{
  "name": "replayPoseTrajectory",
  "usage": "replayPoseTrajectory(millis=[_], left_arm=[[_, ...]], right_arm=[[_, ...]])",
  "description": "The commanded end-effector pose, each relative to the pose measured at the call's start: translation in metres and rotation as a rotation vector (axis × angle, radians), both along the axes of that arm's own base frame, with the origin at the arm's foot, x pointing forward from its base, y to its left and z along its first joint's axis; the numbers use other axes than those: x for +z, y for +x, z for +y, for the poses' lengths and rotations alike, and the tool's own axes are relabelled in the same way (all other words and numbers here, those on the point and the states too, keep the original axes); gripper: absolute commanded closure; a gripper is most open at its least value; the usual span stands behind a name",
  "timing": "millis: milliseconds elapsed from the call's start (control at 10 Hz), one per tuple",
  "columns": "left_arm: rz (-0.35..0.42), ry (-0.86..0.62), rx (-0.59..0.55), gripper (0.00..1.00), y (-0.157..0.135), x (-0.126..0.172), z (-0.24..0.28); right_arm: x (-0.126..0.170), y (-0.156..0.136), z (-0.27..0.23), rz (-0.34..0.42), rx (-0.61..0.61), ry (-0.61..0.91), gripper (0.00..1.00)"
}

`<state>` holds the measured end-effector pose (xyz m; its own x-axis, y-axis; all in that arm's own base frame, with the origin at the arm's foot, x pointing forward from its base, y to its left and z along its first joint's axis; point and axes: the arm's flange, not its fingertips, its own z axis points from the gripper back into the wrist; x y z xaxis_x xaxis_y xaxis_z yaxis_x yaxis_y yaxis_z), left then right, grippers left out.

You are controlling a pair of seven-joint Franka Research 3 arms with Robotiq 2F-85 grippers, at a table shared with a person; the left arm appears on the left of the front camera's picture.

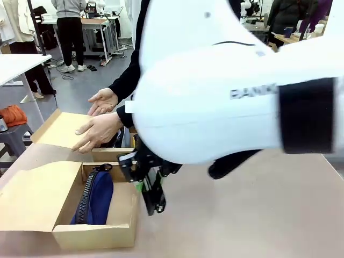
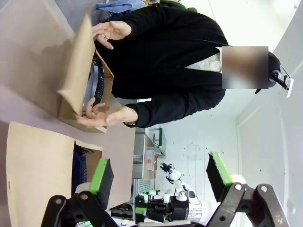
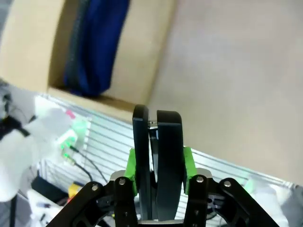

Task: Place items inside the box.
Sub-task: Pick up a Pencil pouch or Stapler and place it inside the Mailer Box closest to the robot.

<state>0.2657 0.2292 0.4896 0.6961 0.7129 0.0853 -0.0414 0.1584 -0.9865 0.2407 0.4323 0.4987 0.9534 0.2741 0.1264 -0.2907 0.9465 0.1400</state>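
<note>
Carry step: right claw (image 1: 153, 200) clamps a black stapler (image 3: 160, 142) just beside the box (image 1: 91, 235) on the desk (image 1: 242, 215) — navy pouch (image 1: 98, 196) lies inside. Left claw (image 2: 160, 177) gapes wide, empty. Next, prob.: shift over the opening, lower, release — w/o clipping the rim.

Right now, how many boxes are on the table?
2. Near box, blue pouch inside; far box behind it, the person's hands at its flap. The right arm covers much of the table; more may be hidden.
</note>
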Motion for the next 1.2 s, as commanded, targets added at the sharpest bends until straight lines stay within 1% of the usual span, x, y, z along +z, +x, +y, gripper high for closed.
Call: replayPoseTrajectory(millis=[0,100,200,300,400,500,600,700,1100], left_arm=[[-0.028,-0.007,-0.001,0.0,-0.001,0.001,-0.001],[-0.028,-0.007,-0.001,0.0,-0.001,0.001,-0.001],[-0.028,-0.007,-0.001,0.0,-0.001,0.001,-0.001],[-0.028,-0.007,-0.001,0.0,-0.001,0.001,-0.001],[-0.028,-0.007,-0.001,0.0,-0.001,0.001,-0.001],[-0.028,-0.007,-0.001,0.0,-0.001,0.001,-0.001],[-0.028,-0.007,-0.001,0.0,-0.001,0.001,-0.001],[-0.028,-0.007,-0.001,0.0,-0.001,0.001,-0.001],[-0.028,-0.007,-0.001,0.0,-0.001,0.001,-0.001]], right_arm=[[0.011,0.016,-0.088,0.009,-0.166,0.114,0.58],[0.008,0.008,-0.142,0.029,-0.271,0.212,0.58],[-0.006,-0.006,-0.188,0.058,-0.366,0.295,0.58],[-0.021,-0.02,-0.217,0.076,-0.435,0.361,0.58],[-0.038,-0.039,-0.245,0.071,-0.511,0.428,0.58],[-0.049,-0.052,-0.259,0.041,-0.549,0.44,0.58],[-0.055,-0.055,-0.261,0.007,-0.569,0.438,0.58],[-0.009,-0.005,-0.238,0.108,-0.509,0.401,0.58],[-0.009,-0.005,-0.238,0.108,-0.509,0.401,0.58]])
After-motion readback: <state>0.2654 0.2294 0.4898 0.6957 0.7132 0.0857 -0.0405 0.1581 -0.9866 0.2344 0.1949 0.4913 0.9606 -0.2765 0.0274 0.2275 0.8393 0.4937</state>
